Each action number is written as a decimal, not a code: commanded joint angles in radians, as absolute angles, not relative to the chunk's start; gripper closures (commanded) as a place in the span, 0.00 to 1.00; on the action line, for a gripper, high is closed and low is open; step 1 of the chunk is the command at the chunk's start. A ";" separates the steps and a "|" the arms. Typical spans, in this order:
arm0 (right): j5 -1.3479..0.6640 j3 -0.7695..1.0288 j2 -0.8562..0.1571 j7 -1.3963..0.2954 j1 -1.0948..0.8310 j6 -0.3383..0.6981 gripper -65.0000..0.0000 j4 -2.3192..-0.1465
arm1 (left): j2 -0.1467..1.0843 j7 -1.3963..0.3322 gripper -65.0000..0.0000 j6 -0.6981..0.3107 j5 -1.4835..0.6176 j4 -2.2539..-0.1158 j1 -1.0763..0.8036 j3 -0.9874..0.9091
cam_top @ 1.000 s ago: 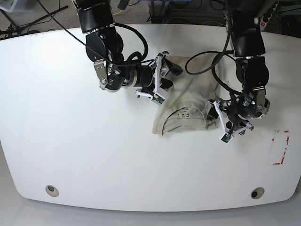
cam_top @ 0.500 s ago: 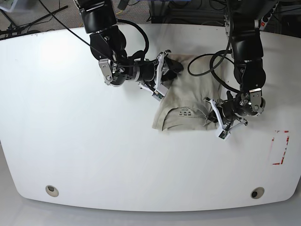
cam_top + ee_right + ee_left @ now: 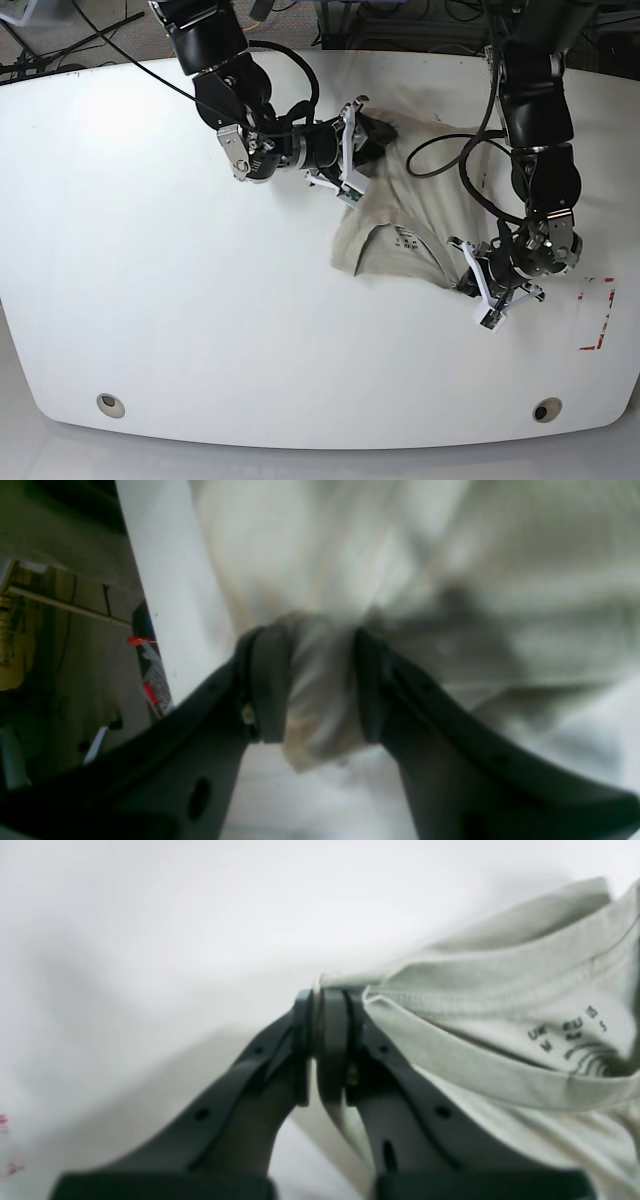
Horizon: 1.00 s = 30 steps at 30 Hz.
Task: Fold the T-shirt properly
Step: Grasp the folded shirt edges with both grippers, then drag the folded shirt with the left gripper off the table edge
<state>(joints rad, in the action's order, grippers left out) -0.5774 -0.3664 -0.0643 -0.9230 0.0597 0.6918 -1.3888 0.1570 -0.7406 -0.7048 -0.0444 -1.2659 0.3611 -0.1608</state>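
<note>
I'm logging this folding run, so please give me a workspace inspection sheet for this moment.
Surface: white table, bare apart from the shirt; red tape marks at its edge.
Job's things: T-shirt bunched and wrinkled, neck label showing.
Clutter: nothing seen.
Grippers: left gripper shut on the shirt's edge beside the collar; right gripper shut on a bunched fold.
Cables: black cables loop off both arms, one hanging over the shirt.
Surroundings: more cables on the floor behind the table.
</note>
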 commanded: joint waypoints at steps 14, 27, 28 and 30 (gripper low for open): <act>-0.585 -0.363 -0.093 -0.941 0.070 0.698 0.68 -1.601 | 0.196 -0.716 0.10 -0.698 -0.058 -1.429 0.349 -0.170; -0.585 -0.090 -0.124 -0.941 0.053 0.698 0.68 -1.659 | 0.038 -0.794 0.10 -0.522 -0.051 -1.830 0.073 0.004; -0.585 -0.059 -0.124 -0.941 0.053 0.698 0.68 -1.659 | 0.036 -0.794 0.10 -0.490 -0.051 -1.844 0.056 0.018; -0.584 0.001 -0.128 -0.941 0.056 0.698 0.68 -1.655 | 0.030 -0.791 0.10 -0.404 -0.051 -1.873 0.018 0.042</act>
<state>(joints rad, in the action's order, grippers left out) -0.5545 -0.0257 -0.1253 -0.9695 0.0353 0.6880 -1.6398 0.0380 -0.8173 -0.4557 -0.0376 -1.8324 0.0113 0.0288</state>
